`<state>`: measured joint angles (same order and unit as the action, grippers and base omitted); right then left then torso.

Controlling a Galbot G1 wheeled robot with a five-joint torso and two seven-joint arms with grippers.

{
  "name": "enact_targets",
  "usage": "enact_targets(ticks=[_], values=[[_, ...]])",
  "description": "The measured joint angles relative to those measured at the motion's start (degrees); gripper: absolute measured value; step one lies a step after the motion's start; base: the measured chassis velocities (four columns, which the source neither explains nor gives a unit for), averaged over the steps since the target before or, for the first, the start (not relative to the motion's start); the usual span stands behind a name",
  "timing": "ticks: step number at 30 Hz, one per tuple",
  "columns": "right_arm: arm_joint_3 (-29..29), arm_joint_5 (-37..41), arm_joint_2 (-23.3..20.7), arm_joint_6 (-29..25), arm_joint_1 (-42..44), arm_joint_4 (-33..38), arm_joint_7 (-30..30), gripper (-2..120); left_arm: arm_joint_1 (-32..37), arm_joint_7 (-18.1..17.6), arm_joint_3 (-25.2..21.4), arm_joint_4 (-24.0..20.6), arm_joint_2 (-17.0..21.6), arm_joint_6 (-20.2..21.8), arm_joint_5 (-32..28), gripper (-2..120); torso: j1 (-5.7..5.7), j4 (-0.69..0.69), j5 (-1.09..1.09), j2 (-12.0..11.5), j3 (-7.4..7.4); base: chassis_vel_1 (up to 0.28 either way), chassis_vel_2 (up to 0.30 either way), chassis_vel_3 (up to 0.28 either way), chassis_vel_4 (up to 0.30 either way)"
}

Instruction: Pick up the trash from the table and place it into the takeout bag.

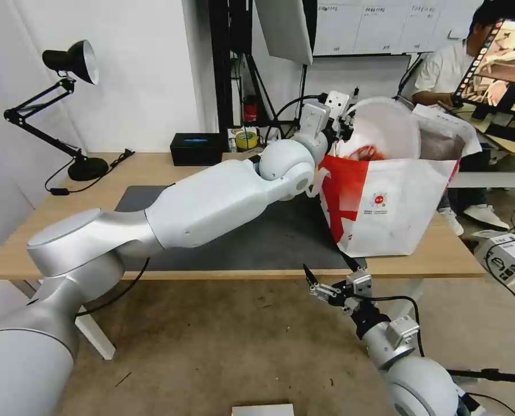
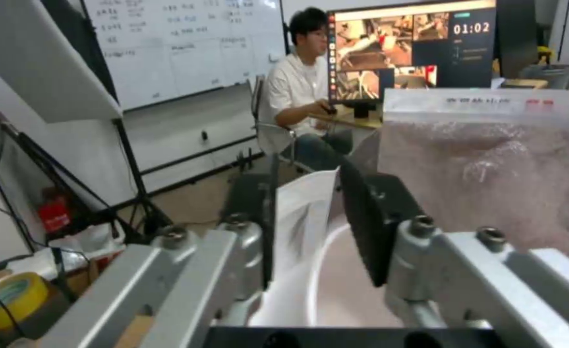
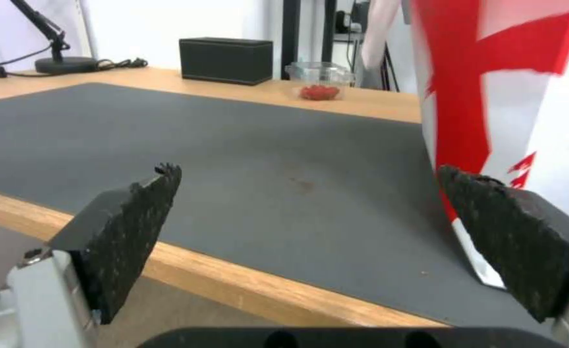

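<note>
**White bowl tipped at the mouth of the takeout bag**

The white round bowl (image 1: 384, 124) is tilted on edge at the open top of the takeout bag (image 1: 393, 214), red shells (image 1: 366, 153) showing just beneath the left gripper (image 1: 344, 124). In the left wrist view that gripper (image 2: 307, 227) is letting go of the bowl's white rim (image 2: 300, 222) from between its two dark pads, with the bag's silver foil lining (image 2: 490, 174) just beyond them.

The right gripper (image 1: 333, 276) hangs just off the table's front edge, in front of the bag's near corner, its jaws spread wide with nothing between them. From the right wrist view, the gripper (image 3: 310, 237) faces the bag's red side panel (image 3: 471, 96) close by one pad, and one small clear container with reddish bits (image 3: 318, 82) and one black rectangular box (image 3: 226, 60) stand well beyond it at the far edge.

The table (image 1: 153, 167) is a light-wood top carrying one dark grey mat (image 1: 269, 240), on which the bag stands. One black desk lamp (image 1: 67, 104) sits at the far corner, well away from both grippers, and one roll of yellow tape (image 1: 246, 140) lies near the box. The floor below is brownish; a white wall and whiteboard close the room behind.
</note>
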<state>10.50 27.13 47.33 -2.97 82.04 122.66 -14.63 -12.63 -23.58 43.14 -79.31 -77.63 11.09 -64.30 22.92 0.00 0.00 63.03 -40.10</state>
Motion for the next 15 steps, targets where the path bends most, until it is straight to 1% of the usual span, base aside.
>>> enact_targets(ticks=[2,4,5,7,8,10,11,13,14,15], values=[[0.0,0.0,0.0,0.0,0.0,0.0,0.0,100,0.0,-0.1,0.2,-0.2,0.3,0.3,-0.2,48,0.00,0.00,0.00,0.0,0.00,0.000,0.000,0.000,0.000],[0.0,0.0,0.0,0.0,0.0,0.0,0.0,100,0.0,-0.2,0.2,-0.4,0.5,0.3,-0.2,50,0.00,0.00,0.00,0.0,0.00,0.000,0.000,0.000,0.000],[0.0,0.0,0.0,0.0,0.0,0.0,0.0,100,0.3,-0.4,0.2,-0.8,1.0,0.3,-0.3,57,0.00,0.00,0.00,0.0,0.00,0.000,0.000,0.000,0.000],[0.0,0.0,0.0,0.0,0.0,0.0,0.0,100,0.7,-0.9,-0.3,-1.9,2.2,0.3,-0.3,67,0.00,0.00,0.00,0.0,0.00,0.000,0.000,0.000,0.000],[0.0,0.0,0.0,0.0,0.0,0.0,0.0,100,0.7,-0.9,-0.3,-1.9,2.2,0.3,-0.3,67,0.00,0.00,0.00,0.0,0.00,0.000,0.000,0.000,0.000],[0.0,0.0,0.0,0.0,0.0,0.0,0.0,100,1.8,-1.3,-2.0,-3.6,4.4,0.0,-0.1,79,0.00,0.00,-0.01,0.0,0.00,0.000,0.000,0.000,0.000],[0.0,0.0,0.0,0.0,0.0,0.0,0.0,100,1.8,-1.3,-2.0,-3.6,4.4,0.0,-0.1,79,0.00,0.00,-0.01,0.0,0.00,0.000,0.000,0.000,0.000],[0.0,0.0,0.0,0.0,0.0,0.0,0.0,100,3.3,-1.4,-3.8,-5.7,7.1,-1.7,0.3,88,0.00,0.00,-0.01,0.0,0.00,0.000,0.000,0.000,0.000],[0.0,0.0,0.0,0.0,0.0,0.0,0.0,100,3.3,-1.4,-3.8,-5.7,7.1,-1.7,0.3,88,0.00,0.00,-0.01,0.0,0.00,0.000,0.000,0.000,0.000],[0.0,0.0,0.0,0.0,0.0,0.0,0.0,100,4.3,-1.4,-4.5,-7.0,8.7,-2.5,0.4,93,0.00,0.01,-0.01,0.0,0.00,0.000,0.000,0.000,0.000]])
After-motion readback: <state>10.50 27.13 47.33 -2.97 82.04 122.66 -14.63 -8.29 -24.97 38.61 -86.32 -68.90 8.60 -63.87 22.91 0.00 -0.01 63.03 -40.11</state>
